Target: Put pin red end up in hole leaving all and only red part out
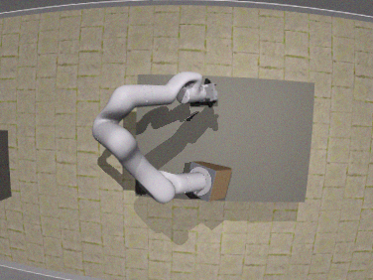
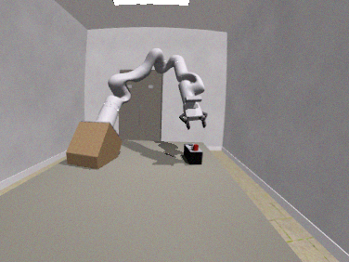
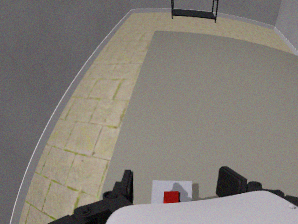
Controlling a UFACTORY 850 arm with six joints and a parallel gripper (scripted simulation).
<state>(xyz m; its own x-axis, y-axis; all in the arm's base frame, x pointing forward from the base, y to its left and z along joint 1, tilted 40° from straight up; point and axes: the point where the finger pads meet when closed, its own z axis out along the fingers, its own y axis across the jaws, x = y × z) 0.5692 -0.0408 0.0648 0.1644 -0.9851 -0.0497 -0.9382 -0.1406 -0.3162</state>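
The black block stands on the grey mat near the far right. The pin's red end sticks up out of its top; I cannot tell from which hole. My gripper hangs well above the block, open and empty, fingers pointing down. In the wrist view the block's top looks pale, with the red end showing low between my two dark fingers. In the overhead view my wrist and gripper cover the block.
The arm's brown box base stands at the left of the mat, but at its bottom edge seen from overhead. Tiled floor surrounds the mat.
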